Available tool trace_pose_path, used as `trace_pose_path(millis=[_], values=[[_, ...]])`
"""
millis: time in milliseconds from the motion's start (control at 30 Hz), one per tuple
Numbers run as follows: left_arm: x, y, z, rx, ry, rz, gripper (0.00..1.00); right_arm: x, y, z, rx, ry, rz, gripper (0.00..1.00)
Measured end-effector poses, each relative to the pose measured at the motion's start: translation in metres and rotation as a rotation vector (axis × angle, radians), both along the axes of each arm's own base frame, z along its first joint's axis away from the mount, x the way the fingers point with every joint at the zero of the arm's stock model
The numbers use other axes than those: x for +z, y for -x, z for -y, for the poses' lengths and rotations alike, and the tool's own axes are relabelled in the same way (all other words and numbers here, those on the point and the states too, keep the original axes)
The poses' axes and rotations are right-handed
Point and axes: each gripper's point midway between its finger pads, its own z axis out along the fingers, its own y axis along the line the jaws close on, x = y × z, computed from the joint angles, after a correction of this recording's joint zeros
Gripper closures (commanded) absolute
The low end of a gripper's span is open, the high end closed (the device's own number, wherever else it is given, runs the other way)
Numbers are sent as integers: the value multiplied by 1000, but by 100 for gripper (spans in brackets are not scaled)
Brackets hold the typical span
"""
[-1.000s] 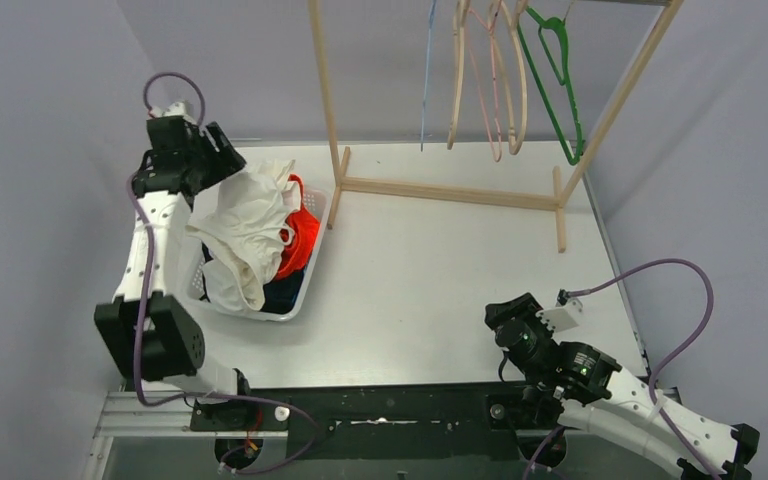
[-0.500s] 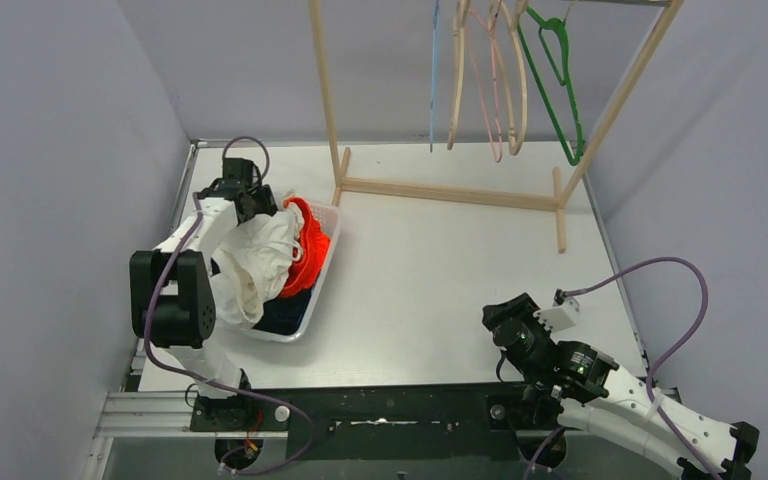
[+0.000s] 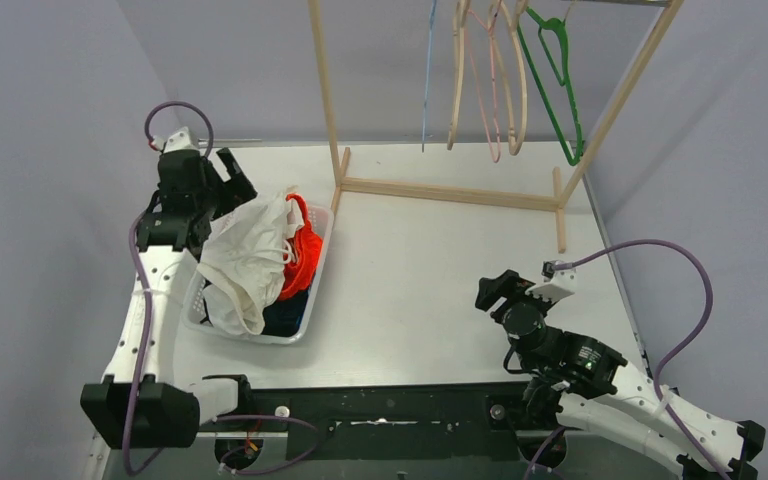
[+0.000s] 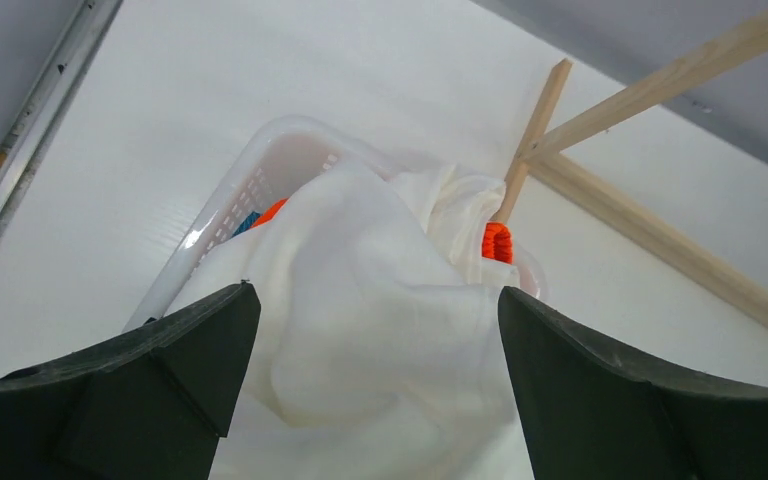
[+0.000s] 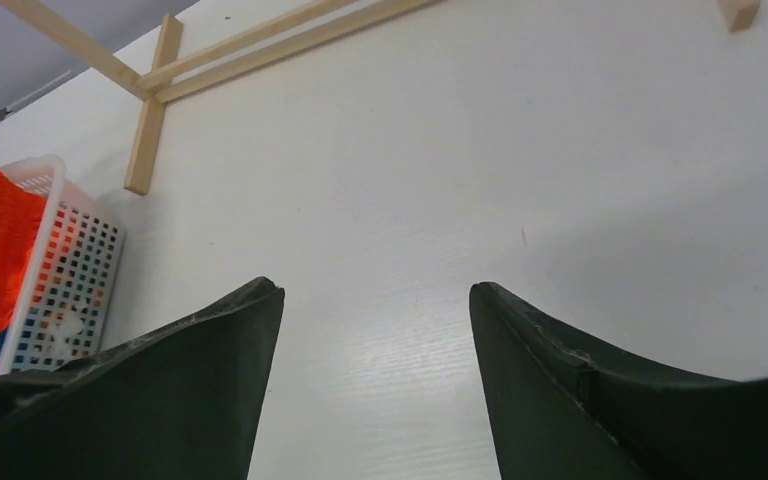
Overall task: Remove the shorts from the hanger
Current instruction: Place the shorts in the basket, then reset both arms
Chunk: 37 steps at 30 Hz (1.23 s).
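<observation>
We had a white table (image 3: 430, 270) boxed in by grey walls (image 3: 50, 150), with a wooden rack (image 3: 440, 190) and hangers (image 3: 457, 90) at the far edge. The left gripper (image 4: 375, 300) hung over the far end of the basket (image 4: 245, 175), fingers spread wide, gripping nothing. The shorts (image 3: 305, 250) lay piled in that basket, left side, white pair (image 3: 245, 255) on top. The right gripper (image 5: 375, 290) was near-right, fingers apart too, with broad tabletop between it and the basket.
</observation>
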Motion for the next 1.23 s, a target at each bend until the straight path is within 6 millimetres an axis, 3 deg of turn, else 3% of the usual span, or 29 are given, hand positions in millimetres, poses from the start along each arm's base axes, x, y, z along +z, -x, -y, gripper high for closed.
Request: trace_pose_path(millis=[167,267,333,500,600,700,800,1000,1067,1167,1233], values=[[51,29,-7,50,0,159,9,30,-12,4,67,219,107,3],[66,48,-10,68,-9,217,9,55,-23,6,53,322,158,0],[73,59,-12,74,-16,238,9,62,-32,9,46,379,151,1],[70,69,-19,105,-41,220,9,60,-73,49,-65,383,34,2],[59,73,-20,113,-46,172,9,39,-88,85,-145,320,-67,2],[55,78,-19,113,-40,148,9,25,-81,112,-207,251,-123,2],[54,84,-15,105,-13,142,9,39,-63,125,-247,240,-115,2],[45,87,-5,76,39,113,9,162,-27,133,-278,243,211,2],[44,87,-3,71,46,111,9,181,-15,132,-273,244,274,2],[45,88,-2,72,53,114,9,177,-16,126,-231,251,268,2],[44,89,-2,75,58,110,9,157,-22,118,-176,256,216,2]])
